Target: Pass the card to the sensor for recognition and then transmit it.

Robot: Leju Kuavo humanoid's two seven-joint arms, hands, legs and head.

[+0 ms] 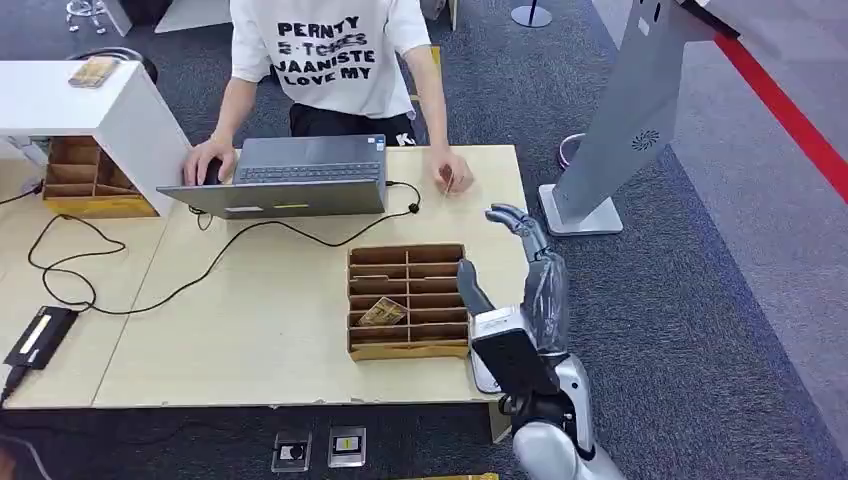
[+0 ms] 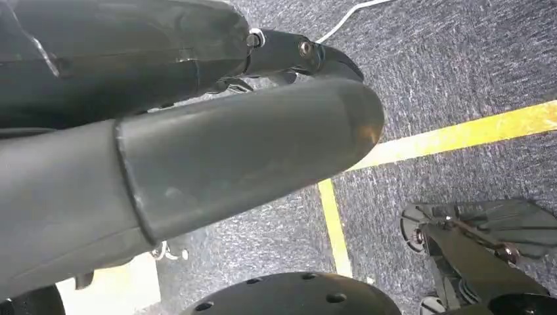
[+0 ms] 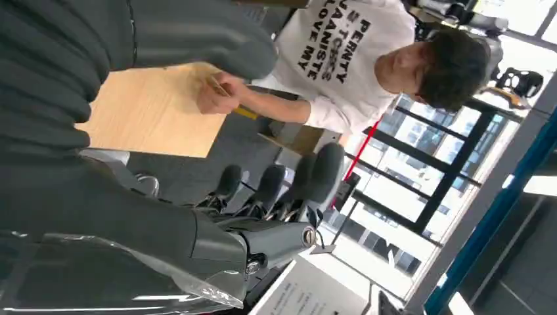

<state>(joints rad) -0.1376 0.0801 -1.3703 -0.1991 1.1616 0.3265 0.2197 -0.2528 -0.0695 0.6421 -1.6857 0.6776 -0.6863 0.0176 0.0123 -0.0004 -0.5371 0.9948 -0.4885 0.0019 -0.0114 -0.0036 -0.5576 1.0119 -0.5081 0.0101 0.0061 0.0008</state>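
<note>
Tan and thin, a card (image 1: 449,182) is pinched in a person's hand (image 1: 451,176) resting on the far edge of the pale wooden table (image 1: 260,320), just right of the open grey laptop (image 1: 285,176). The right wrist view catches the same card (image 3: 217,85) edge-on between that hand's fingers, over the table's corner, and shows the person in a white printed T-shirt (image 3: 341,52) leaning over it, which the head view crops at the shoulders. The right hand (image 1: 520,228) is raised beside the table's right edge, near the card but apart from it, fingers spread and empty; from the wrist its dark fingers (image 3: 272,187) point outward with nothing between them. Below it on the table sits a cardboard divider tray (image 1: 408,300) with another card (image 1: 383,313) lying tilted in one of its compartments. A grey kiosk stand (image 1: 625,120) rises from the carpet just past the table's right end. A black cable (image 1: 150,290) loops across the table to a small black device (image 1: 38,337) at the left edge, and a second cardboard tray (image 1: 85,180) sits under a white shelf (image 1: 100,105). The left hand (image 2: 197,151) hangs over grey carpet with yellow floor tape (image 2: 460,134); its thumb fills the frame, and I cannot tell whether its fingers are curled or apart.
</note>
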